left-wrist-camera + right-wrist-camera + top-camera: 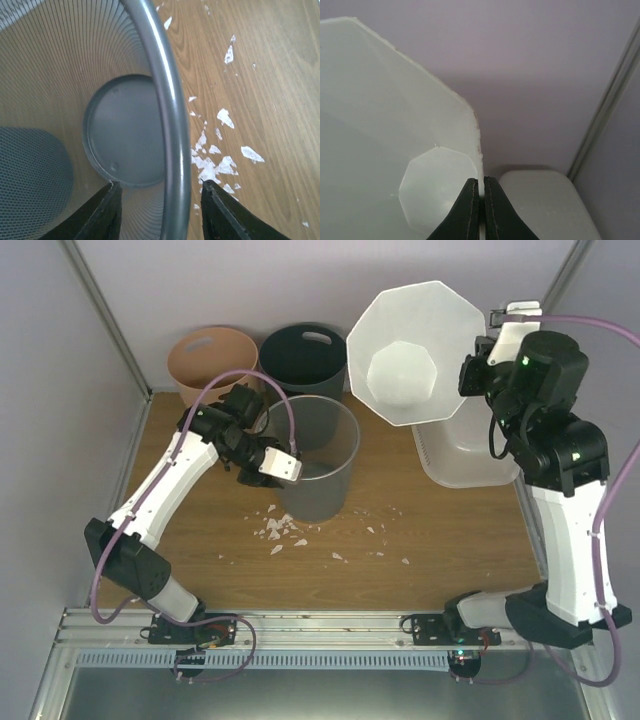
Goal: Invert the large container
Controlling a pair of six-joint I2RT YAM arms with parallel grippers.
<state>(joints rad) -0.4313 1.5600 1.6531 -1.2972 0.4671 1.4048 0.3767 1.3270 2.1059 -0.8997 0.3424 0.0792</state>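
Note:
The large container (470, 455), a wide translucent-white tub, sits at the table's right side, partly hidden behind a tall white faceted bin (405, 350). The tub's rounded corner (545, 200) shows low in the right wrist view. My right gripper (470, 375) (481, 179) is shut on the faceted bin's thin rim (479, 145) and holds that bin tilted in the air above the tub. My left gripper (285, 468) (160, 183) is open, one finger inside and one outside the rim (165, 90) of the grey wire-mesh bin (320, 465), touching neither side.
A peach bin (212, 360) and a dark bin (302, 355) stand at the back by the wall. White scraps (280, 530) (215, 160) lie on the wooden table in front of the mesh bin. Enclosure walls close in on both sides.

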